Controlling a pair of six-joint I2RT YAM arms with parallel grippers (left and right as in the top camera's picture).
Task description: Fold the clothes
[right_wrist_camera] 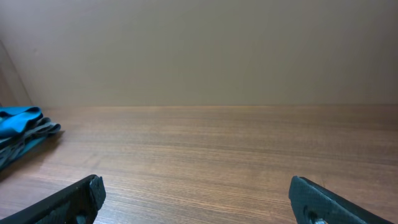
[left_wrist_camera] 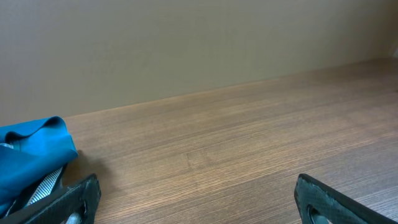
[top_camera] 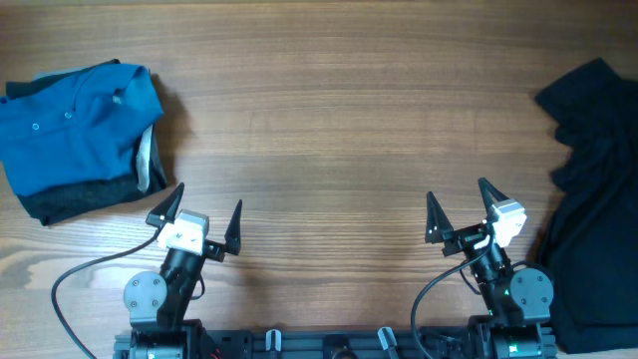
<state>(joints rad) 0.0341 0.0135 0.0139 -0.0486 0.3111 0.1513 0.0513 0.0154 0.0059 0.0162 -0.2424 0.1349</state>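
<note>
Overhead, the black shirt lies crumpled at the 3 o'clock edge of the table. It runs off the frame at right and bottom, so its outline is cut off, and collar and sleeves are hard to tell apart in the dark folds. It lies at 3 o'clock from the right gripper, near but not touching, and well apart from the left gripper. Both grippers stand spread wide, holding nothing. At 10 o'clock a blue polo partly hides a dark grey garment.
</note>
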